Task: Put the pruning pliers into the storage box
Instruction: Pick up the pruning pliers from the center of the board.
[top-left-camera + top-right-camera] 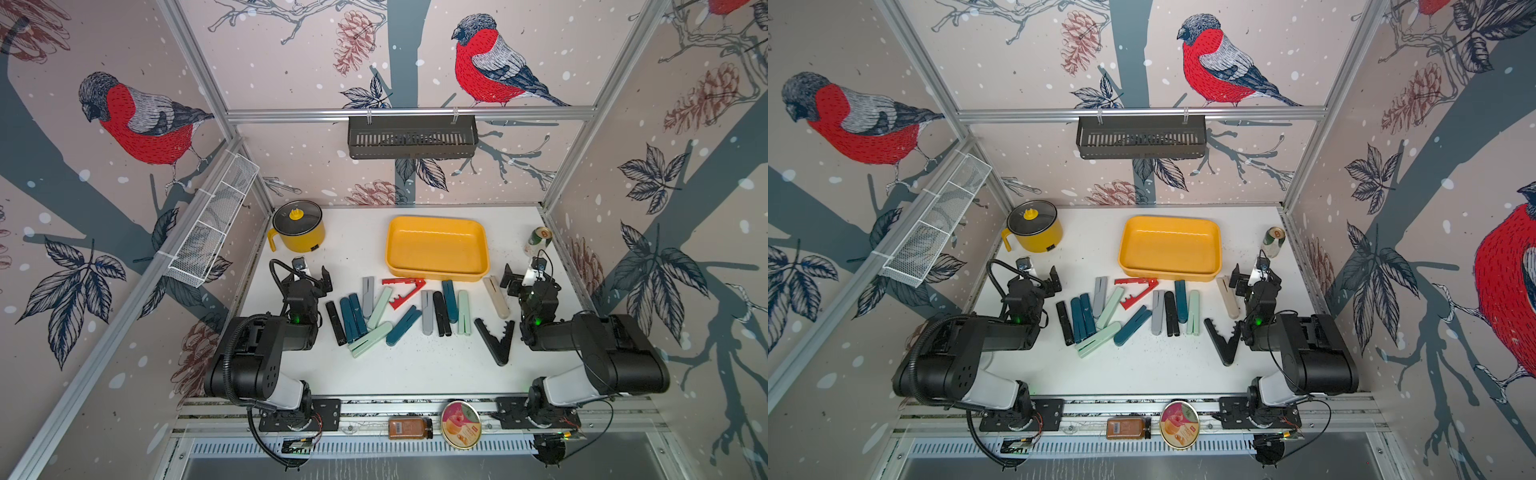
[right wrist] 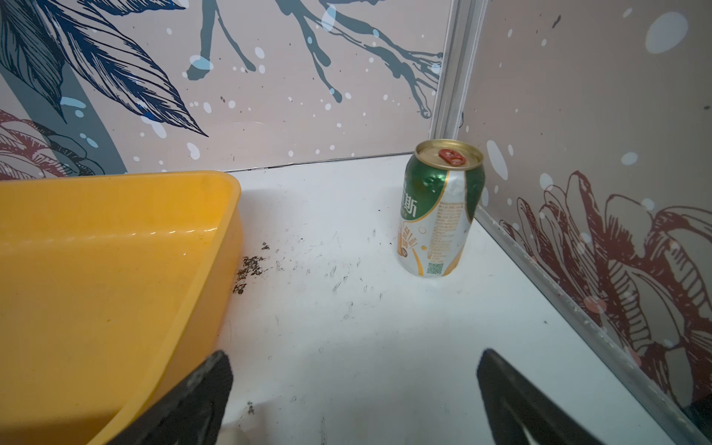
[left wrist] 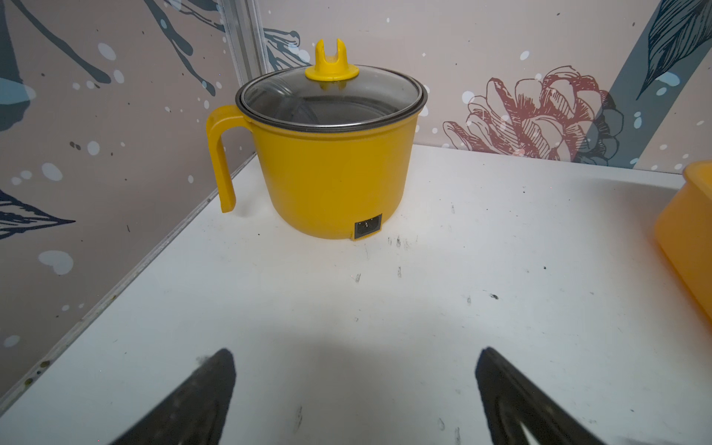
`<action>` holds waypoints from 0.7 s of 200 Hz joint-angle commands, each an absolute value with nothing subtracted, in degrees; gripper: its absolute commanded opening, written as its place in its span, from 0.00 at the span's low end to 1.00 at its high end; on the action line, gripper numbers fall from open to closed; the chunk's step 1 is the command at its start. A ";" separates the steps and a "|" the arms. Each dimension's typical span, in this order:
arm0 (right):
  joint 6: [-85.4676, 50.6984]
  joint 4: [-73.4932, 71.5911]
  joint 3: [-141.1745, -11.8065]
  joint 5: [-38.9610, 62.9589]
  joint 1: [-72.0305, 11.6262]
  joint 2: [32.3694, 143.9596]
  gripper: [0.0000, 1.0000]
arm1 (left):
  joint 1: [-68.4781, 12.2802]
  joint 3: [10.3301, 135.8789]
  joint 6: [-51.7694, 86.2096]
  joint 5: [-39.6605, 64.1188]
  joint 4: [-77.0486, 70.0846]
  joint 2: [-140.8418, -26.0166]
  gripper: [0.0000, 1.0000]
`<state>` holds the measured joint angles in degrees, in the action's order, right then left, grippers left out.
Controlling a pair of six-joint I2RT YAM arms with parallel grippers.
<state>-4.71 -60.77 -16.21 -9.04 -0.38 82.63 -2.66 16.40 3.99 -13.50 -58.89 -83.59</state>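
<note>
Your pruning pliers (image 1: 427,311) all lie on the surface (image 1: 415,374), just in front of the storage box (image 1: 436,272). Most run lengthwise toward the box, a few slant. The red one (image 1: 403,281) is a V opening toward the left arm, and the black one (image 1: 498,353) is a V opening boxward. The left gripper (image 3: 356,353) and right gripper (image 2: 354,354) are both spread wide, pinching nothing. Both wrist views cut the box off at the frame edge.
</note>
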 commanded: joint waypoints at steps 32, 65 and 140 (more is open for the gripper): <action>-13.90 -15.66 -32.05 -9.03 1.76 67.91 1.00 | -4.08 22.61 10.22 -15.18 -39.69 -72.85 0.97; -21.42 1.38 -35.94 -7.55 1.76 63.12 1.00 | -10.28 23.11 9.38 -19.81 -36.94 -68.45 0.97; -37.00 16.54 -27.48 -4.17 -6.29 53.79 1.00 | -12.00 22.04 15.56 -16.20 -33.19 -63.35 0.97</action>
<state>-29.91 10.74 -29.82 -4.10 -3.62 56.60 -11.88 22.31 13.52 -16.64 -34.46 -64.36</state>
